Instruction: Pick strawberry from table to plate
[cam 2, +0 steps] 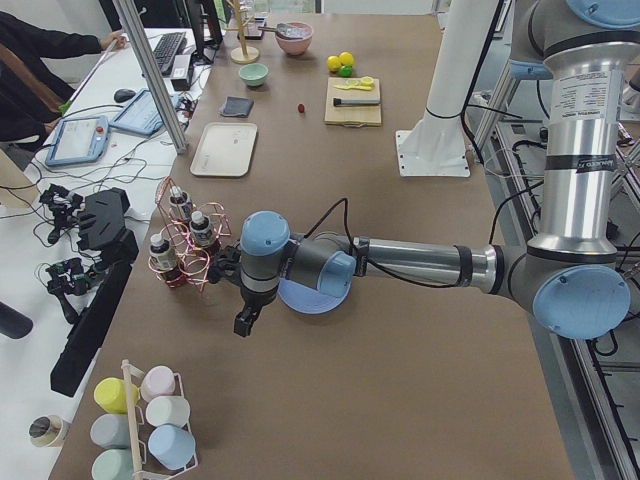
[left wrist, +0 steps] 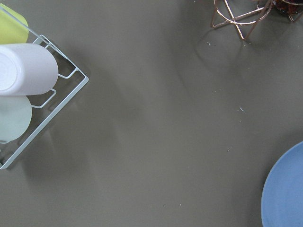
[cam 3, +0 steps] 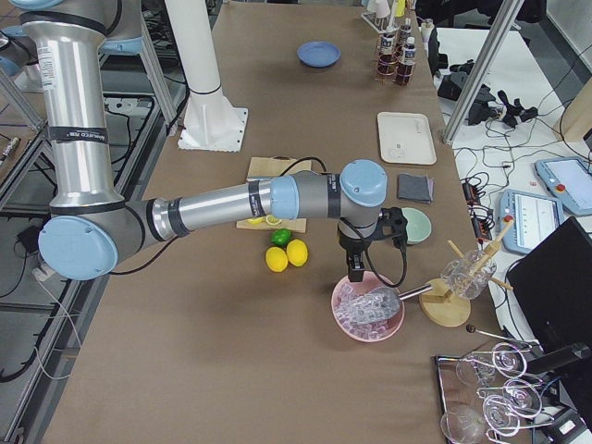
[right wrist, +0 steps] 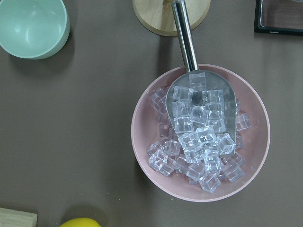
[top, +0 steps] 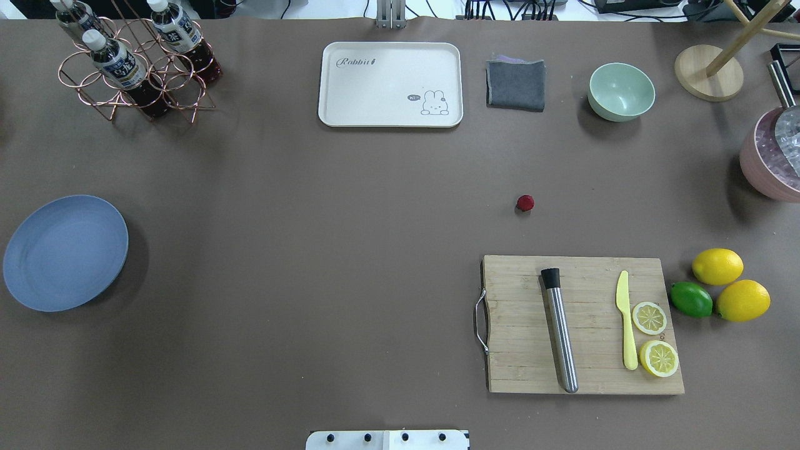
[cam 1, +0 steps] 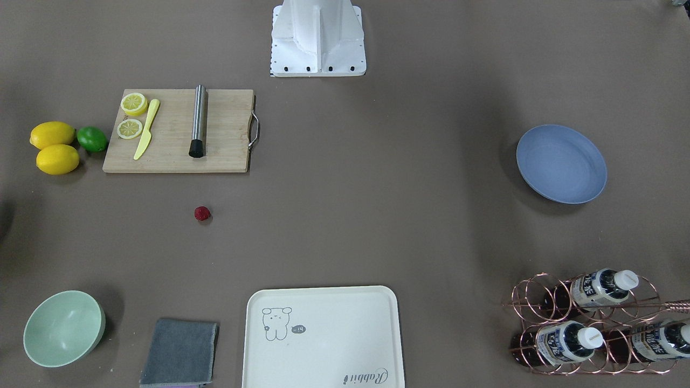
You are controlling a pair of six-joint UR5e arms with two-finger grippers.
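Note:
The strawberry (cam 1: 202, 213) (top: 525, 202) is a small dark-red fruit lying alone on the grey-brown table (cam 1: 377, 188), between the wooden cutting board and the cream tray. The blue plate (cam 1: 561, 163) (top: 64, 251) (left wrist: 286, 194) sits empty at the table's far left end. Only the side views show the grippers. My left gripper (cam 2: 245, 322) hangs over the table just beyond the plate (cam 2: 310, 298). My right gripper (cam 3: 355, 275) hovers over a pink bowl of ice, far from the strawberry. I cannot tell whether either one is open or shut.
The cutting board (top: 581, 324) carries a metal muddler, a yellow knife and lemon halves; two lemons and a lime (top: 690, 299) lie beside it. The cream tray (top: 390, 84), grey cloth, mint bowl (top: 621, 91), bottle rack (top: 134, 62), ice bowl (right wrist: 201, 132) and cup rack (left wrist: 28, 90) ring the table.

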